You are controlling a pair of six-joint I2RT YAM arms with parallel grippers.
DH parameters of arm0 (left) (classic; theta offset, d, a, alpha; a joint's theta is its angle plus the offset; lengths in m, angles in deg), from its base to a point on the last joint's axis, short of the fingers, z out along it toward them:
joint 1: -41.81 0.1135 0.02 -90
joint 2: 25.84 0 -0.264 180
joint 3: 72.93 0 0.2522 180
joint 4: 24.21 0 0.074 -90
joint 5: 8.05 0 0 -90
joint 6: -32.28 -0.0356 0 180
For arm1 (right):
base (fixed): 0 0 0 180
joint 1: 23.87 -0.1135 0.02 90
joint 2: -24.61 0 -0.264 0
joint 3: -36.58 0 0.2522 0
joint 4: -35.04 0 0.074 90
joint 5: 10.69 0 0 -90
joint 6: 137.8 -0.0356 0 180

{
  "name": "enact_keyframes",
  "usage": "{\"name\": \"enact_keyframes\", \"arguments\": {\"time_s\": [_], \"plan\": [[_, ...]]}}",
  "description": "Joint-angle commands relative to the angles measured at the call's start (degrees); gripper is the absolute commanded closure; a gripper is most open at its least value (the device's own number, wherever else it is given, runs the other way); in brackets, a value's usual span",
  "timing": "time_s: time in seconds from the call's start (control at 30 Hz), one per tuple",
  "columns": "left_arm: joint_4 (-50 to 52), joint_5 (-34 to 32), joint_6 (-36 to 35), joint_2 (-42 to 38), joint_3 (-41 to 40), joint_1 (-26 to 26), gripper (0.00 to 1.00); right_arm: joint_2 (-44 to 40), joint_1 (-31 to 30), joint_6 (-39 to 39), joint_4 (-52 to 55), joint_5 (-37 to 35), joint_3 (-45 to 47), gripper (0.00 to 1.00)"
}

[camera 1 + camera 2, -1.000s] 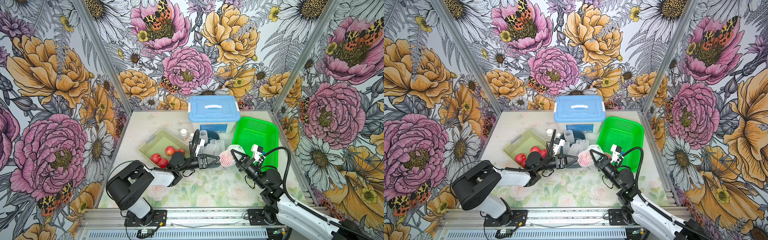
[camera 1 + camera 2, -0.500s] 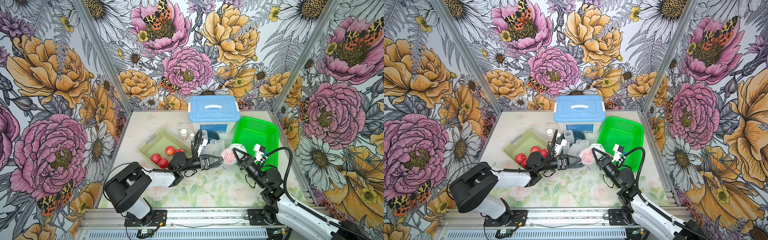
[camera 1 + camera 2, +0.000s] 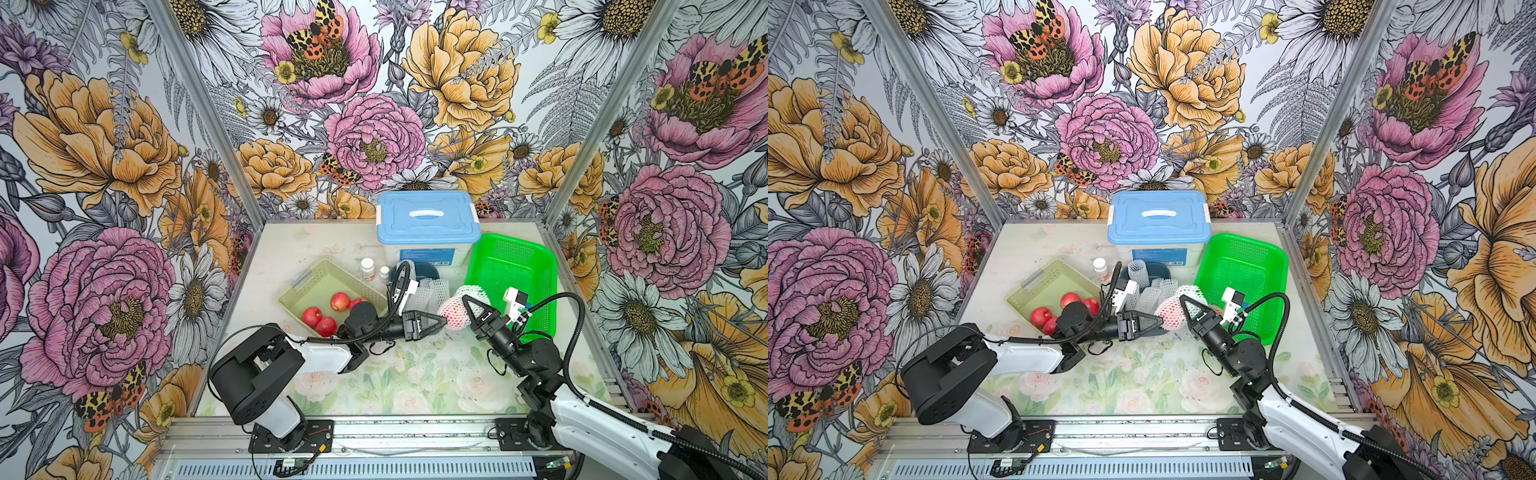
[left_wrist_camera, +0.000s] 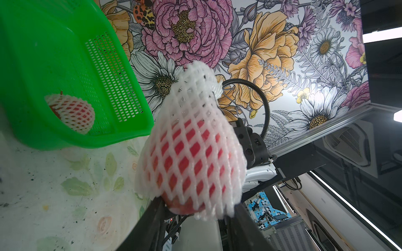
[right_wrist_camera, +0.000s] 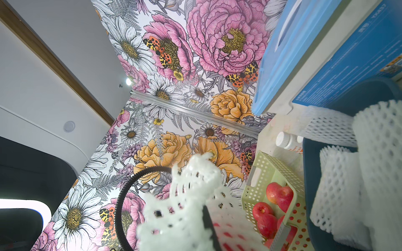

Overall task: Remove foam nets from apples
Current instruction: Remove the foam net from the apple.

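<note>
1. We list the left end effector (image 3: 441, 322) reaching in level, well above the desk (image 3: 415, 374). Its fingers stand partly apart and are clasped on either side of the bare lower end of the apple (image 4: 185, 207).
2. We list the right end effector (image 3: 466, 298) closed tight, pinching the bunched free end of the foam net (image 4: 195, 113) on the side away from the other arm.
3. The foam net is white diamond mesh covering most of the apple, with red skin showing through the holes. Beyond the fruit it is drawn into a narrow neck, and its frilly edge hangs about the left fingers.
4. We place the apple off the desk, held between the two arms. It is just beside the near corner of the bright green basket (image 3: 515, 270) and in front of the dark blue tub (image 5: 309, 165).
5. In the left wrist view, the bright green basket holds one further netted apple (image 4: 71, 113).
6. The dark blue tub holds the empty foam nets (image 5: 378, 152), crowded together.
7. The pale green basket (image 3: 322, 282) holds at least five bare apples (image 3: 340, 301), gathered at its near end beside the left arm.
8. The blue-lidded box (image 3: 428, 216) stands at the back wall. The white pill bottles (image 3: 367, 268) stand upright between it and the pale green basket
</note>
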Motion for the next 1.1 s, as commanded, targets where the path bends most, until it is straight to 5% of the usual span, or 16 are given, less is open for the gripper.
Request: {"name": "enact_keyframes", "arguments": {"time_s": [0.0, 0.73, 1.07], "plan": [[-1.95, -1.56, -1.59, -1.15, 0.11, 0.55, 0.53, -0.46, -0.54, 0.58, -2.03, 0.10, -0.11, 1.00], [11.81, -3.19, -8.93, -7.75, -1.73, 1.87, 0.55, -2.88, 2.04, 0.45, 0.76, 1.81, -0.88, 1.00], [13.40, -2.14, -9.98, -8.55, 0.83, 1.67, 0.48, -0.07, 1.61, 0.80, -1.23, 2.89, -1.69, 1.00]]}}
